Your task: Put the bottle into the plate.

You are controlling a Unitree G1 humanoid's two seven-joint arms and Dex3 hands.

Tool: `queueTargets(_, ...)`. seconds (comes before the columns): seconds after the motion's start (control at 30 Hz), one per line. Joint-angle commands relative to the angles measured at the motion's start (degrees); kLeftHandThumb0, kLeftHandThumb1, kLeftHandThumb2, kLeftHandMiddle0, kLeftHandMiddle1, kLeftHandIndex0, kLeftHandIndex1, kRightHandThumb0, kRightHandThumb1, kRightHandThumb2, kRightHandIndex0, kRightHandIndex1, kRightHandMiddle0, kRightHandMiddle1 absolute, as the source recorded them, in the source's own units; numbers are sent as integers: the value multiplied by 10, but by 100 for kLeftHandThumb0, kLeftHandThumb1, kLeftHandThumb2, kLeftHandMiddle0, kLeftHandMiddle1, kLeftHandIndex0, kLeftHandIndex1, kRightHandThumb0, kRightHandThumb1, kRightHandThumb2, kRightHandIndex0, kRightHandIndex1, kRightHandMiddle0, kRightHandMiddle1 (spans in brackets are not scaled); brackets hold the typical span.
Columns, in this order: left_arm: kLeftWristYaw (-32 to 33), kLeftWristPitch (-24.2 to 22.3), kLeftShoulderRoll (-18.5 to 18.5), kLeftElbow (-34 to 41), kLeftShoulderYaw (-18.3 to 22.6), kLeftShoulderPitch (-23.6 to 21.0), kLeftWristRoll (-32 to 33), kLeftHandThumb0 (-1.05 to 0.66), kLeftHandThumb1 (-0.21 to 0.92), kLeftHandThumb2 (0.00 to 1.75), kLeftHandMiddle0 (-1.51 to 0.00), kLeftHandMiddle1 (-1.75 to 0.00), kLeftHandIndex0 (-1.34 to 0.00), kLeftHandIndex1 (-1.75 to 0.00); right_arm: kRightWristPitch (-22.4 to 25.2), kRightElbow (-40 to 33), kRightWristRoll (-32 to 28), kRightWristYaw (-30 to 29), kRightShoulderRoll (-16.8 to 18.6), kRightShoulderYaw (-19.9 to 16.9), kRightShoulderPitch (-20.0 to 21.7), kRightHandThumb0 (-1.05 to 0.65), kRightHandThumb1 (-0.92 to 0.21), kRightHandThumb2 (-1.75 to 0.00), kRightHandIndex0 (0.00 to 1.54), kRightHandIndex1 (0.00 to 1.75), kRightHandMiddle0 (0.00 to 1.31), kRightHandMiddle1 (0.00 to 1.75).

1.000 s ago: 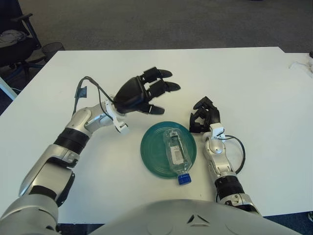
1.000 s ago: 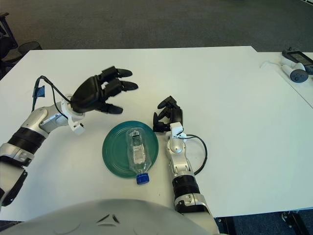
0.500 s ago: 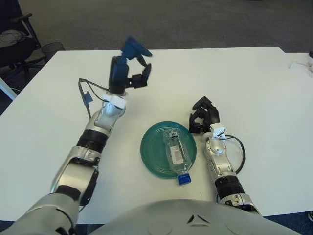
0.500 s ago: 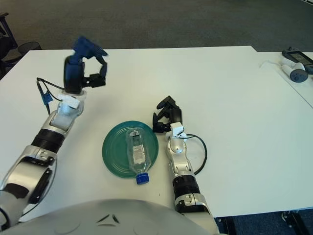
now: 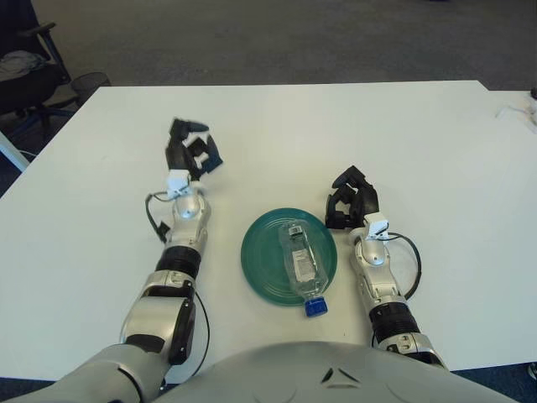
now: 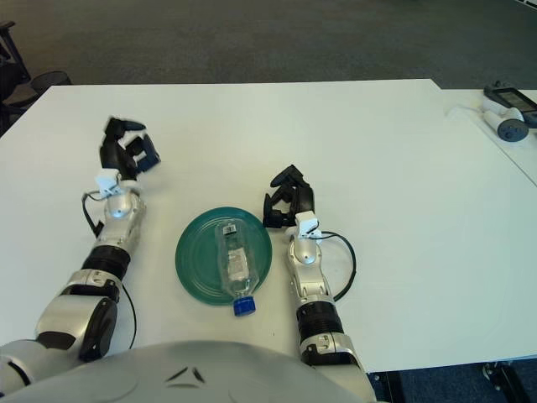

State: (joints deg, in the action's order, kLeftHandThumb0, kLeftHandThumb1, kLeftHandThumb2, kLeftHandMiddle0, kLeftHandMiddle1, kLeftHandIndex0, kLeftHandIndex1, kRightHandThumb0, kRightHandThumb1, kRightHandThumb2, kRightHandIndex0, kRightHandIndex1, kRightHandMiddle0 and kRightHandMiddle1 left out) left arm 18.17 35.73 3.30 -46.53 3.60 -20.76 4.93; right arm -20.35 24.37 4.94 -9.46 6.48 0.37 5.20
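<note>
The left robot hand (image 5: 188,149) has swung away from the plate (image 5: 262,256) in the last second: it was hovering just beyond the plate's far left rim, then rose high over the counter (image 5: 436,151), and now shows well to the left of the plate, toward the counter's left side, forearm lying along the counter. Its fingers are loosely curled and hold nothing. The right robot hand (image 5: 352,198) has not moved; it shows just right of the plate's far rim, fingers curled in, empty.

The bottle (image 5: 300,260) lies on its side in the plate, its clear body across the right half of the green dish, while its blue cap (image 5: 315,307) pokes out over the near rim toward the counter's front edge. It has not shifted over these frames.

With the bottle settled and the left robot hand pulled back, the placing looks done; the arm seems to be returning to rest. The overhanging cap is the only doubt, yet the bottle looks stable
</note>
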Motion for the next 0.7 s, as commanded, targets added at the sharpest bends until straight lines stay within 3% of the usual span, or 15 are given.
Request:
queueTargets(0.0, -2, -13, -17, -19, -2, 0, -20, -46, 32, 131, -117, -175, -60, -175, 30, 28, -13, 7, 1, -5, -26, 0, -10, -155, 79, 168, 55, 175)
queueTargets(0.33, -32, -97, -6, -46, 10, 19, -30, -48, 27, 137, -118, -175, -64, -175, 27, 29, -3, 1, -3, -5, -27, 0, -6, -160, 81, 169, 58, 175)
queueTargets(0.67, -23, -115, -2, -60, 16, 20, -49, -49, 26, 138, -118, -175, -65, -175, 28, 27, -4, 3, -2, -5, -27, 0, -6, -160, 82, 169, 58, 175)
